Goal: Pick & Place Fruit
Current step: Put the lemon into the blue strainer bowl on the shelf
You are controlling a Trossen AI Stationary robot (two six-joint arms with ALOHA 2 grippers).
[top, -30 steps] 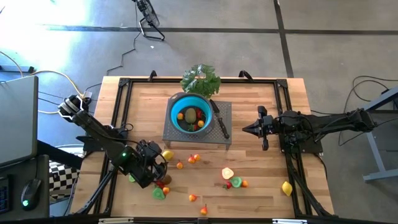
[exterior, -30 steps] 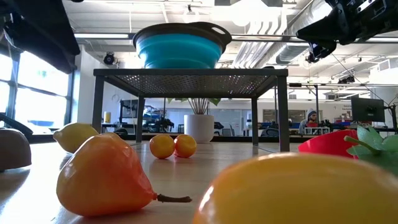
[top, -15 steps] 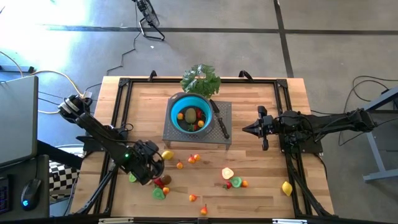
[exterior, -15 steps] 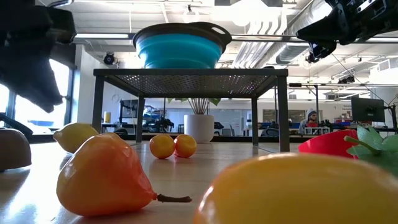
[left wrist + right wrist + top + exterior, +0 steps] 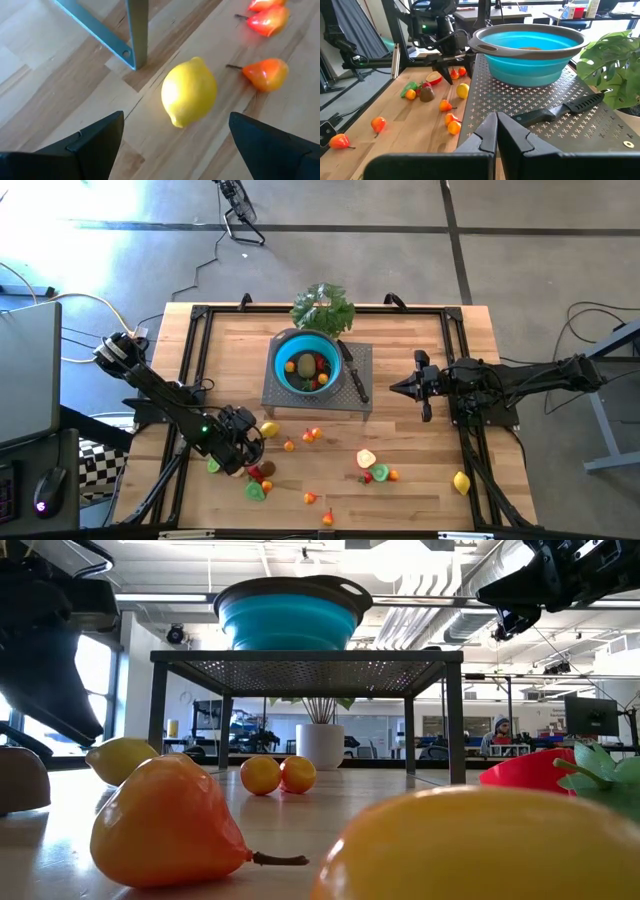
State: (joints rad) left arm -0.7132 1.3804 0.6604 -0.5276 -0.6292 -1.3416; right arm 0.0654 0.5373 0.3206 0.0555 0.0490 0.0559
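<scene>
lemon point(image 5: 189, 92) | likely light, hard, smooth, slippery; best pinched across middle | left gripper point(image 5: 172, 145) spread above | right gripper point(image 5: 496, 131) pressed together, waiting right

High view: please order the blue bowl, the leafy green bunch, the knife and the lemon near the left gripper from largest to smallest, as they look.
1. blue bowl
2. leafy green bunch, slightly smaller
3. knife
4. lemon, clearly smallest
</scene>
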